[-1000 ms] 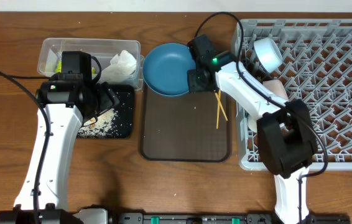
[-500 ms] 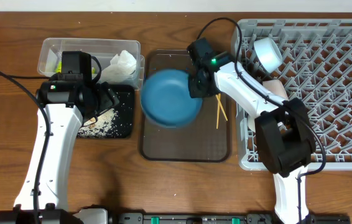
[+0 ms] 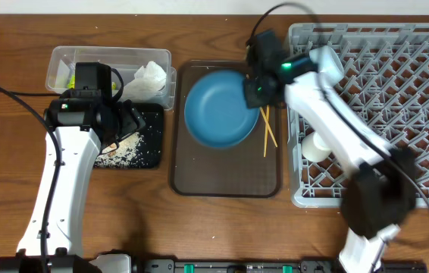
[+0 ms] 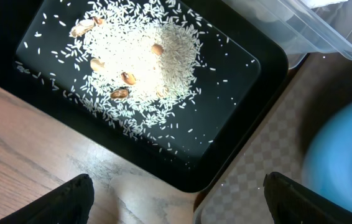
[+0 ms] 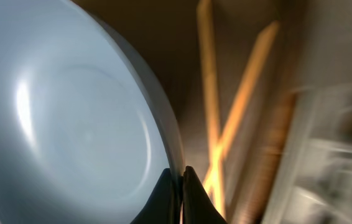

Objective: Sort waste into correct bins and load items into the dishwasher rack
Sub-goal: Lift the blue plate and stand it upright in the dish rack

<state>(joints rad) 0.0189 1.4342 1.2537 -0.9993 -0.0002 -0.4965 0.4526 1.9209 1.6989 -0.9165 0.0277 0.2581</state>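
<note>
My right gripper [image 3: 254, 89] is shut on the rim of the large dark blue plate-bowl [image 3: 216, 108] and holds it over the brown serving tray [image 3: 226, 180]. In the right wrist view the jaws [image 5: 181, 186] pinch the plate's edge [image 5: 70, 124]. Two wooden chopsticks [image 3: 267, 129] lie crossed on the tray beside the plate and show in the right wrist view [image 5: 226, 124]. My left gripper [image 3: 127, 117] is open over the black tray [image 3: 150, 155], which holds rice crumbs [image 4: 138, 68]. The clear tub [image 3: 108, 57] holds the white napkin [image 3: 150, 77] and the yellow-green wrapper [image 3: 64, 76]. The grey dishwasher rack [image 3: 396, 114] holds a light blue bowl [image 3: 328, 64] and a white cup [image 3: 314, 145].
The brown serving tray lies between the black tray and the rack. The rack fills the right side up to the table's right edge. Bare wooden table [image 3: 199, 227] runs along the front.
My right arm has swung the dark blue plate from the tray's back left corner to over the tray and toward the rack. The left arm has not moved.
</note>
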